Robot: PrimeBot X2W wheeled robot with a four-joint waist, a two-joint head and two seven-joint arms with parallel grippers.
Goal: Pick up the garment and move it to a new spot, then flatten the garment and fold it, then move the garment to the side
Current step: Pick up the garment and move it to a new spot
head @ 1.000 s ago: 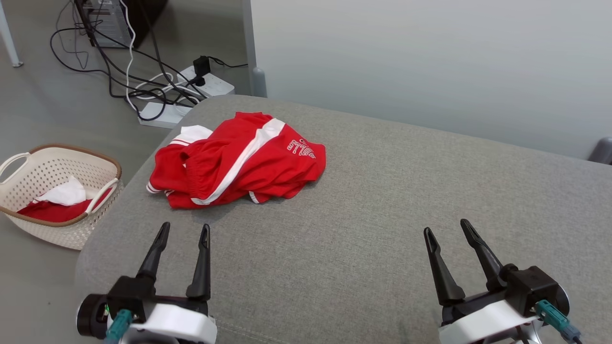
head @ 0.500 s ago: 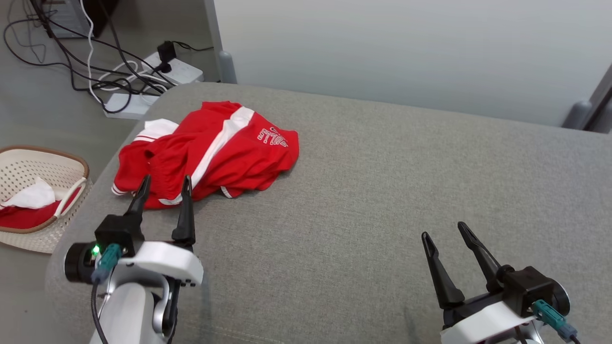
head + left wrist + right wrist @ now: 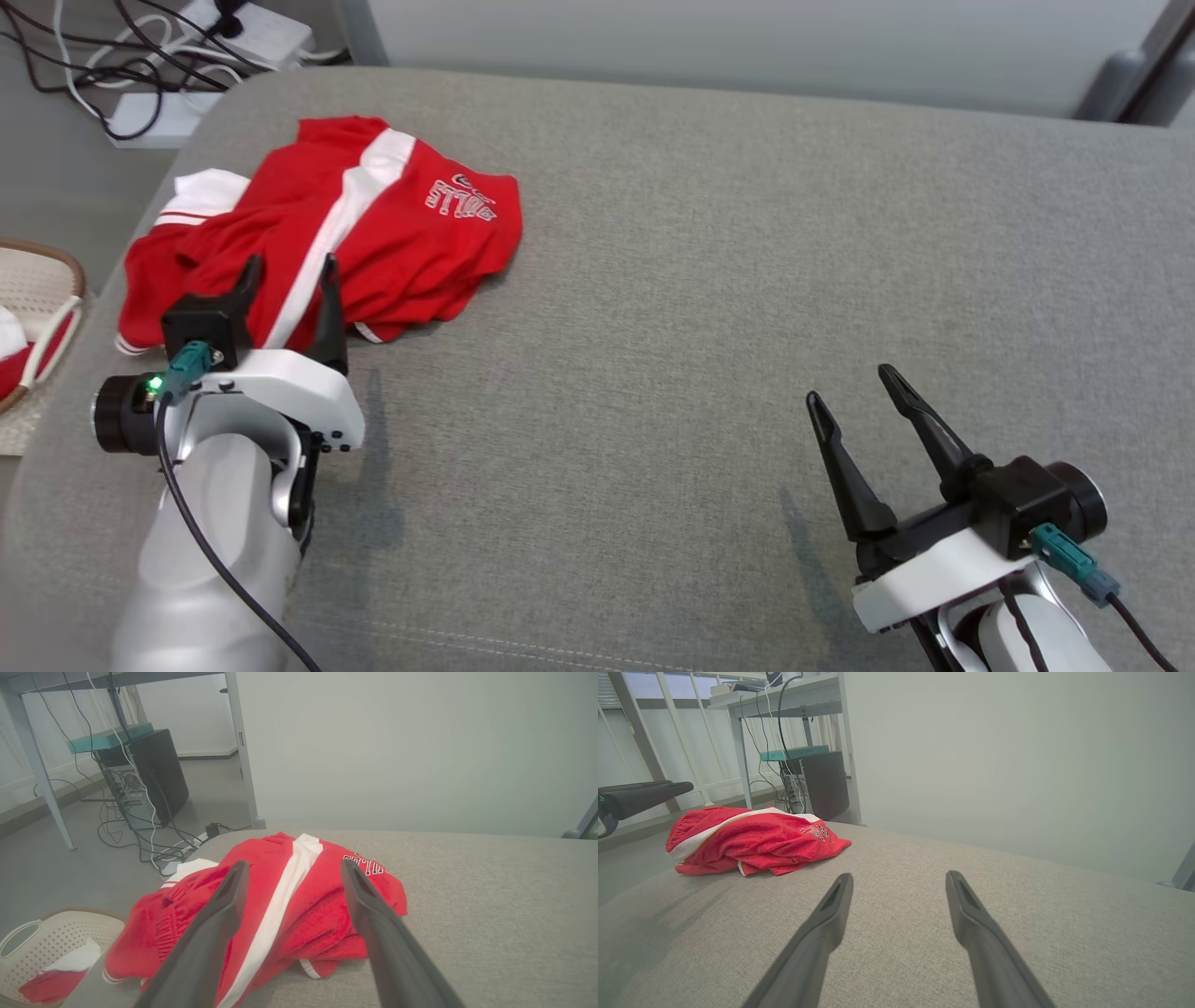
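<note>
Surface: grey fabric cushion [image 3: 709, 243], a stitched seam running along its near edge.
Garment [image 3: 392, 224]: red with a white stripe and white lettering, crumpled at the cushion's far left corner.
Left gripper [image 3: 289, 271]: 2 dark fingers parted, tips over the garment's near edge; contact cannot be told.
Right gripper [image 3: 851, 387]: lower right, 2 fingers parted over bare cushion, well apart from the garment.
Basket [image 3: 75, 273]: pale with a brown rim, at the left edge.
Floor: white power strip [image 3: 154, 117] and dark cables [image 3: 65, 56], top left.
</note>
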